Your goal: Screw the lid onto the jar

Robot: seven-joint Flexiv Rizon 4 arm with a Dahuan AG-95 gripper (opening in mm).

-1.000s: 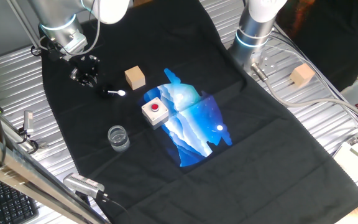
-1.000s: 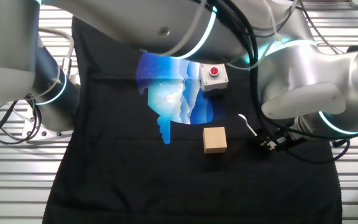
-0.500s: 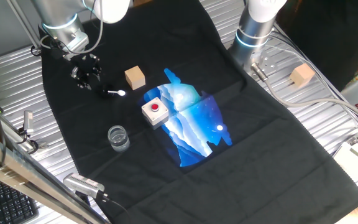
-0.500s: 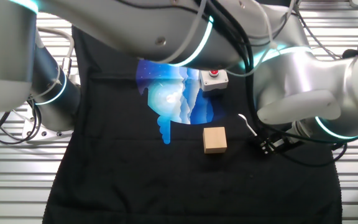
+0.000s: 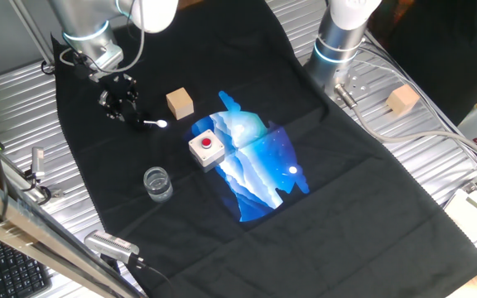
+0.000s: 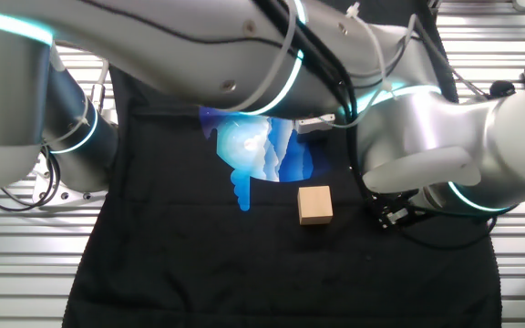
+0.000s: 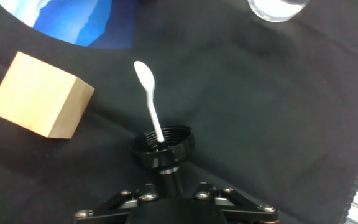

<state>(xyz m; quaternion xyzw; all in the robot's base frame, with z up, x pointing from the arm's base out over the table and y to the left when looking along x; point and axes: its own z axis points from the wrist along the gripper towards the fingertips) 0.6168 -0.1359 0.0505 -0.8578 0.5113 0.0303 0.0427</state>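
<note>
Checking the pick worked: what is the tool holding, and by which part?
The tool holds nothing yet; the black lid sits below its open fingers; a white spoon rests against the lid.

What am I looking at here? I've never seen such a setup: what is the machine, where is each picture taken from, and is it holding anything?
The machine is two silver robot arms, one ending in a black two-finger gripper. Two pictures come from fixed cameras on different sides of the table. In one of them, an arm blocks much of the scene. The third comes from a camera on the hand, looking along the fingers.

On the black cloth with a blue print lie a small clear cylinder jar, a white box with a red button, a tan wooden cube and a small white plastic spoon.

In the hand view, a round black screw lid sits right at the gripper's tip, open side up, with the spoon's handle end resting in it. The fingers do not grip it yet.
</note>
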